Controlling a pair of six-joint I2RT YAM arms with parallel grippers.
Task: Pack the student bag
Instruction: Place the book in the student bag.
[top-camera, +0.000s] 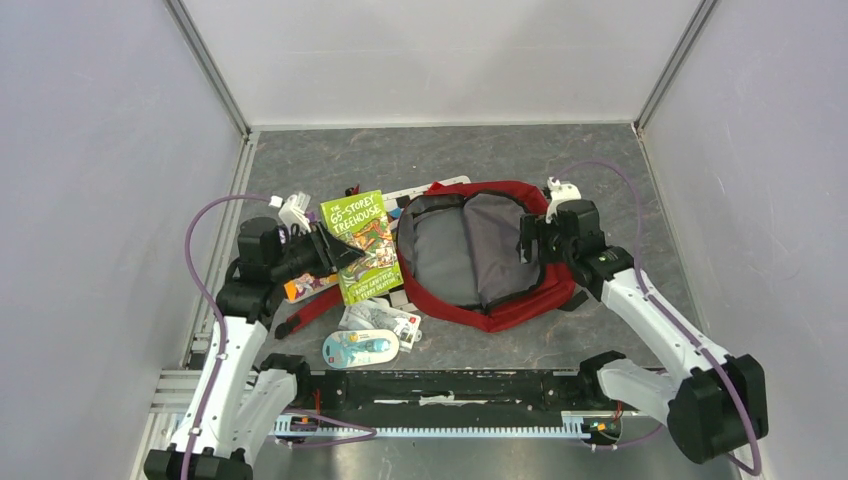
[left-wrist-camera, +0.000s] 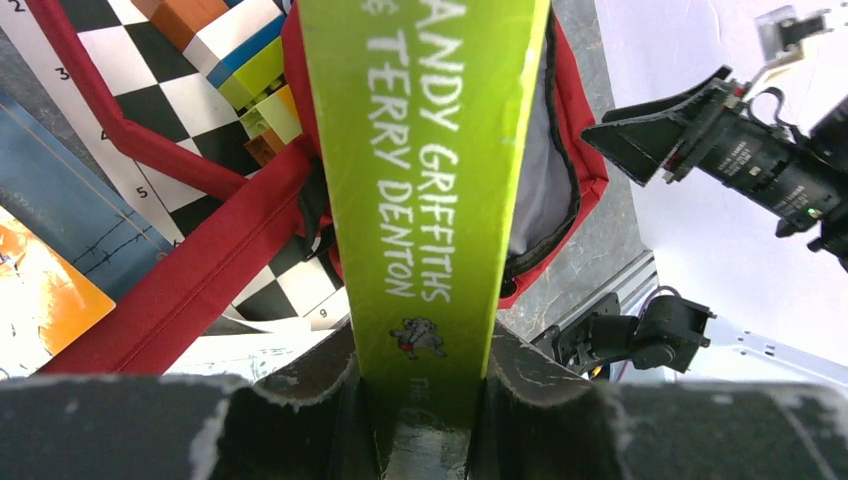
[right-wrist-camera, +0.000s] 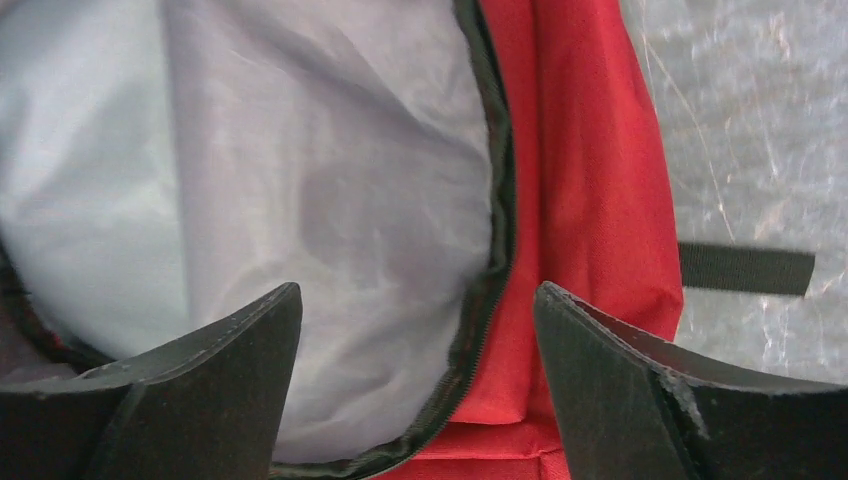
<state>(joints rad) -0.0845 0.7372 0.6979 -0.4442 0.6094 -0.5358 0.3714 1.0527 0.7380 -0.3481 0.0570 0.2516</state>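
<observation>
Nearest me, a pale blue oval blister pack (top-camera: 360, 348) lies on the mottled grey tabletop (top-camera: 520, 150). Just beyond it, my left gripper (left-wrist-camera: 420, 372) is closed partway, pinching a lime-green paperback book (left-wrist-camera: 420, 150) at its spine edge. The book sits just beside the large red fabric student bag (top-camera: 505, 312), which lies unzipped mid-table with its grey lining showing. My right gripper (right-wrist-camera: 415, 300) hangs wide open and holds nothing, straddling the bag's right zipper rim.
</observation>
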